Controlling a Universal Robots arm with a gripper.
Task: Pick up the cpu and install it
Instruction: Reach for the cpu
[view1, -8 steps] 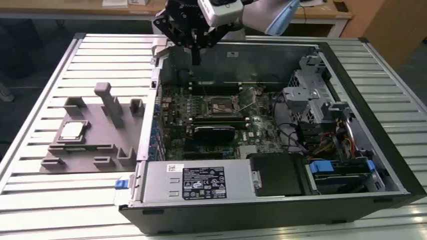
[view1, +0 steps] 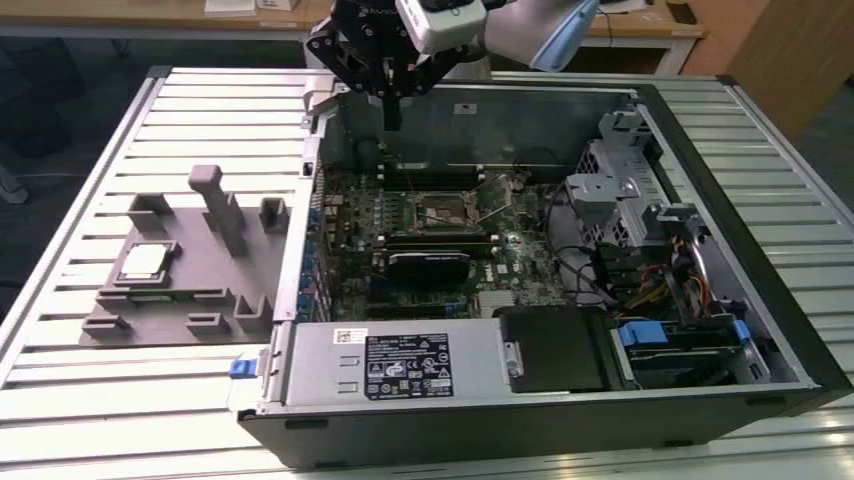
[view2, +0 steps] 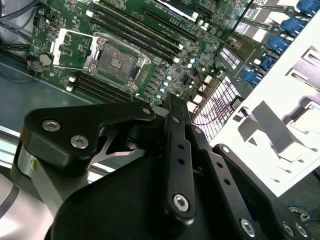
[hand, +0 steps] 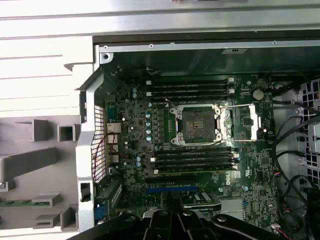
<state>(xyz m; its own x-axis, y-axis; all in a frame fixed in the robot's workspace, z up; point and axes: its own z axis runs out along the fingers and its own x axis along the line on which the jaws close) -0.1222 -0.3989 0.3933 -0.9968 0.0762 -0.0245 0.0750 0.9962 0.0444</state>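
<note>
While the cpu (view1: 144, 262) lies flat on the grey block (view1: 214, 300), the gripper (view1: 391, 122) hangs up high, well apart from it. The gripper is over the back wall of the computer case (view1: 534, 435). Its two fingers are pressed together and they hold nothing.

The grey block sits on the bench (view1: 80, 400), near the bench's edge at the exterior view's left, just beside the case. The cpu rests in a low spot on the block, on the side away from the case. Its shiny grey top faces up, with a pale rim around it.

The case lies open on its side and fills the middle of the bench. Inside it is a green board (hand: 130, 145). In the first wrist view, a square socket (hand: 197, 125) sits in the middle of the board, between rows of long black slots (hand: 192, 162). The socket's metal lid (hand: 248, 122) is flipped open beside it. A silver box with a white label (view1: 400, 365) fills the case's near side.
</note>
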